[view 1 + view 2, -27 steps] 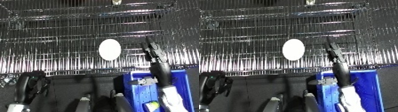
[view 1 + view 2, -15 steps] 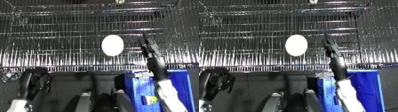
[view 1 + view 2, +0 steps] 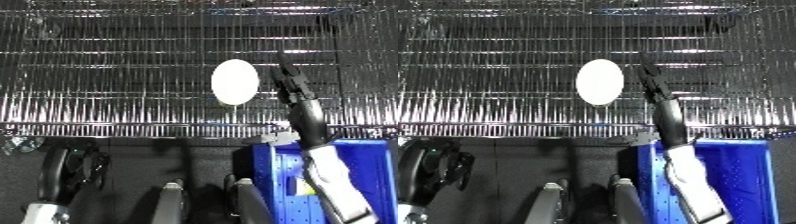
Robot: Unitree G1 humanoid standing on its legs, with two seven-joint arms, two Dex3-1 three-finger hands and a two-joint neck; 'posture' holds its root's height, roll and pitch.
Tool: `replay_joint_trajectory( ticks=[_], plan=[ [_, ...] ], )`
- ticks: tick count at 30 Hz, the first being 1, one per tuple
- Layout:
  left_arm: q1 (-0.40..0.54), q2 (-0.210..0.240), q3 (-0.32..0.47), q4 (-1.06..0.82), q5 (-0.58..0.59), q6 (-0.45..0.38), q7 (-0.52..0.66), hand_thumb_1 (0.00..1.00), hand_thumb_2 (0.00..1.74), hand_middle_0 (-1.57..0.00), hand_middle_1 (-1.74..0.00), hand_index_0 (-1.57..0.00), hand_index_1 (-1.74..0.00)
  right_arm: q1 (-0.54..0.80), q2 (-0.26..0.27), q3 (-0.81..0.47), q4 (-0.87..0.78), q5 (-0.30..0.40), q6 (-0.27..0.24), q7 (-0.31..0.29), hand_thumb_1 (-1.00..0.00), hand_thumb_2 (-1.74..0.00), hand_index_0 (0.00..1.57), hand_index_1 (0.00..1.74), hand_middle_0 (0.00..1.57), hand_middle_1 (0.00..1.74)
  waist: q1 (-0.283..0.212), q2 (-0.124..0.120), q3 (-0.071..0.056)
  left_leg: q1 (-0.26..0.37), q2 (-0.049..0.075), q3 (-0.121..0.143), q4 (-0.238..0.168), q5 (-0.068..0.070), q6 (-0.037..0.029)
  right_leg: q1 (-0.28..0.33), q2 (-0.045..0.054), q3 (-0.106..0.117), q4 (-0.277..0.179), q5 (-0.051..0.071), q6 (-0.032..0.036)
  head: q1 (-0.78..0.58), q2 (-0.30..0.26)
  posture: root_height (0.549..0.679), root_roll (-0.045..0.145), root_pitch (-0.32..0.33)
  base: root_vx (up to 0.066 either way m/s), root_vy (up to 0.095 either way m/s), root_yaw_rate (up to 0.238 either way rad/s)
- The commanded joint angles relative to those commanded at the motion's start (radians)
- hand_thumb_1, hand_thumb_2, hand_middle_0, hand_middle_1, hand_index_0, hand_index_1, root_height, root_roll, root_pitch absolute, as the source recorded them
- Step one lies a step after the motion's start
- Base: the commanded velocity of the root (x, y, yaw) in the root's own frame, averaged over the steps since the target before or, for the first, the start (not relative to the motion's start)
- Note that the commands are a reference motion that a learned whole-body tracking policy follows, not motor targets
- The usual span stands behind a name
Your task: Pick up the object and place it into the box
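White egg-shaped object (image 3: 235, 82) lies mid wire shelf (image 3: 107, 75) | right hand (image 3: 291, 88) extended beside it, fingers straight, nothing held, for approach | bin (image 3: 740, 175) set below the shelf's front edge.

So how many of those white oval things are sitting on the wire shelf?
1. A single white oval object lies on the metal wire shelf, just left of the robot's right hand. Nothing else like it shows, though the shelf's far back is hard to read.

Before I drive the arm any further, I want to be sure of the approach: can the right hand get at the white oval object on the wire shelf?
Probably yes. The right hand is raised over the shelf just right of the object, fingers straight, with nothing between them.
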Motion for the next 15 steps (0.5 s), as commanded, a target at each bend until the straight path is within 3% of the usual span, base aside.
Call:
replay_joint_trajectory(
  ticks=[5,15],
  plan=[
    [-0.006,0.006,0.001,-0.012,-0.004,-0.008,-0.003,1.00,1.74,-1.57,-1.74,-1.57,-1.74,-0.050,-0.006,0.005,0.013,-0.004,0.007,-0.038,0.00,0.00,0.00,0.00,0.00,0.00,0.009,0.006,0.000,-0.030,-0.003,-0.002,0.001,-0.003,0.0034,-0.032,0.0003,-0.006,0.004,0.001,-0.0002,0.055,0.075,0.578,0.062,0.031,-0.030,0.005,0.053],
    [-0.036,0.006,-0.015,-0.026,-0.004,-0.014,0.013,1.00,1.74,-1.57,-1.74,-1.57,-1.74,-0.141,-0.027,0.015,0.053,0.001,0.016,-0.062,0.00,0.00,0.00,0.00,0.00,0.00,0.021,0.017,0.000,-0.085,-0.003,-0.003,0.012,-0.011,0.0094,-0.088,0.0030,-0.014,0.018,-0.001,-0.0025,0.104,0.146,0.574,0.054,0.074,-0.035,0.004,0.020]
  ],
)
